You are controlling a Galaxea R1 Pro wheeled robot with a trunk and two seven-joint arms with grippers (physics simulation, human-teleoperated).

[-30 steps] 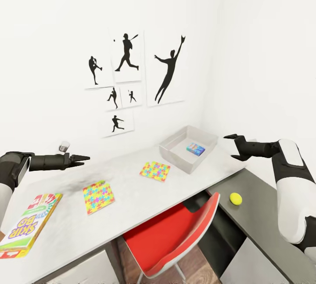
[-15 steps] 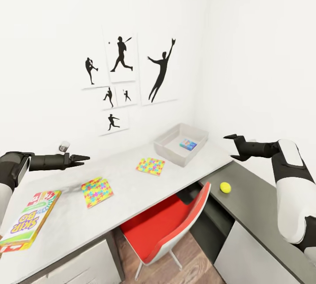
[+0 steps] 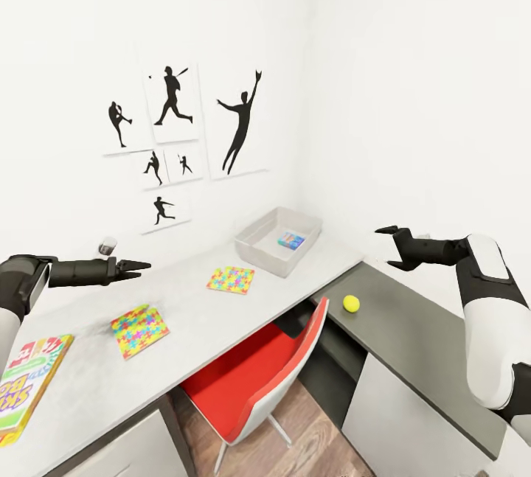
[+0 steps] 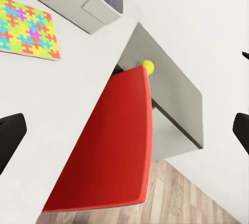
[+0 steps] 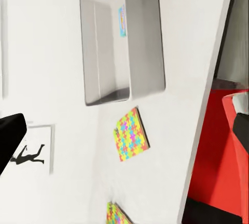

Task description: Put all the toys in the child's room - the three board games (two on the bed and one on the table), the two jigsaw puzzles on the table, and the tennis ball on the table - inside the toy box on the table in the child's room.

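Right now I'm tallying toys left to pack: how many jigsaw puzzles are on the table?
2: one jigsaw puzzle lies near the toy box, the other puzzle nearer the Skip-Bo game.

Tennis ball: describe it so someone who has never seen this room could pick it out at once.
Start at the light grey table against the wall with the red chair tucked under it. Beside its end sits a lower, dark grey counter. The tennis ball lies there, alone: small, round and yellow-green, unlike the flat multicoloured puzzles on the table.

Camera pan rightward, pulling back.
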